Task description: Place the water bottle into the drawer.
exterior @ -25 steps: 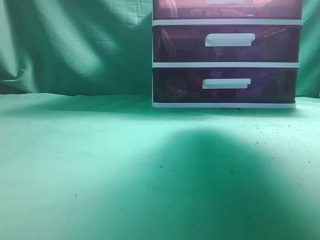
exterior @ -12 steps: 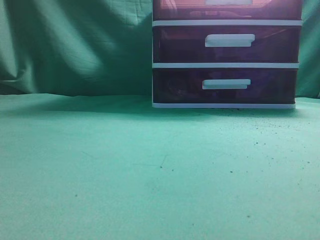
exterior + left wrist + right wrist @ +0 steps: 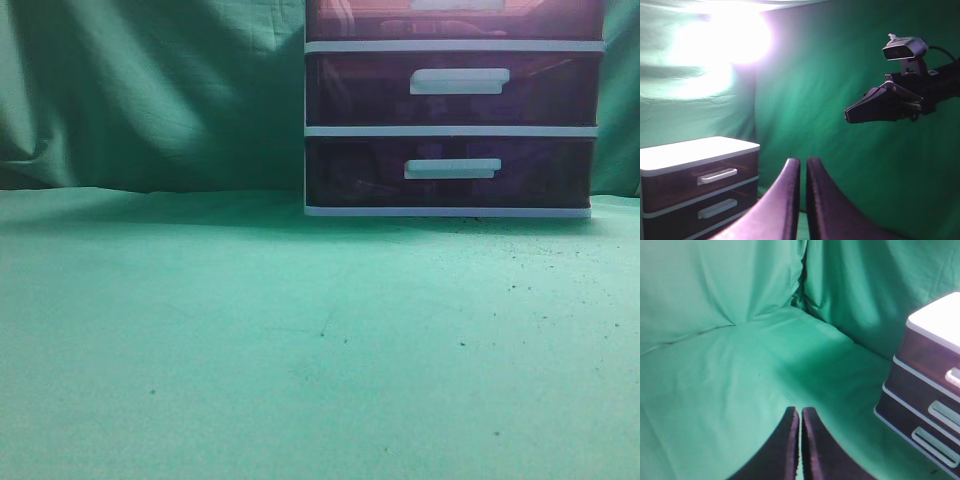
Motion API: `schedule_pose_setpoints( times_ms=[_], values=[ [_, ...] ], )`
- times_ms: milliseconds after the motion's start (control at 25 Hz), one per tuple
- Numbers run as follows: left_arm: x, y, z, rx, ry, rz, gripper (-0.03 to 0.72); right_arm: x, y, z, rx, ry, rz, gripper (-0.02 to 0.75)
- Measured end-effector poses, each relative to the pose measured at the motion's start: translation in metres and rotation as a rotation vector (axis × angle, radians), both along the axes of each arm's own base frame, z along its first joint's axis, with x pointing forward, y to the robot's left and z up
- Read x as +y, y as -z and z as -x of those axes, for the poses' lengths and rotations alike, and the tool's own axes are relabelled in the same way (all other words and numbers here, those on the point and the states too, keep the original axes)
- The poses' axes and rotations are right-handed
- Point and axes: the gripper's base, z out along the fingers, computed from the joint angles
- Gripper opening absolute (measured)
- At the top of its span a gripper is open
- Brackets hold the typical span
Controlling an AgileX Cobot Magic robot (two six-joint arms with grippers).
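The left hand (image 3: pixel 803 172) is hanging in the air with its two dark fingers (image 3: pixel 788 200) pressed nearly together, only a thin slit between them and nothing in it. The right hand (image 3: pixel 800 422) is likewise showing its fingers (image 3: pixel 812 445) closed to a narrow seam, gripping nothing, and is hovering above the green surface (image 3: pixel 715 385). In the left wrist view the right arm (image 3: pixel 890 102) is reaching in from the right, high up against the green backdrop (image 3: pixel 840 60), with its camera (image 3: pixel 905 48) on top.

The drawer (image 3: pixel 700 177) is sitting low and to the left of the left hand, well apart from it; in the right wrist view it (image 3: pixel 932 357) is lying off to the right of the right hand, also well apart. It is appearing shut, its translucent dark purple-red front flush in the white-framed unit (image 3: pixel 450 130), with a white bar handle (image 3: pixel 716 175). The unit is standing on the surface against the backdrop, and in the exterior view its top drawer is being cut by the upper edge.
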Motion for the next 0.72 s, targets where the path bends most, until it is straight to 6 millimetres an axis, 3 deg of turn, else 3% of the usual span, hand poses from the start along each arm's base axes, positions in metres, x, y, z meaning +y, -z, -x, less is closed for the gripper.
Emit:
schedule_pose_setpoints(
  times_ms=[200,360,560,720],
  values=[
    [0.003,0.027,0.015,0.002,0.044,-0.001,0.0,-0.012,0.027,0.052,-0.044,-0.006,-0.032,0.0],
    [0.003,0.054,0.016,0.069,0.058,0.02,0.0,-0.019,0.054,0.086,-0.093,-0.028,-0.055,0.0],
    [0.002,0.084,0.002,0.152,0.011,0.022,0.0,-0.024,0.087,0.124,-0.181,-0.089,-0.11,0.0],
    [0.01,0.101,-0.015,0.201,-0.14,0.073,0.0,-0.028,0.113,0.147,-0.237,-0.103,-0.181,0.0]
  ],
)
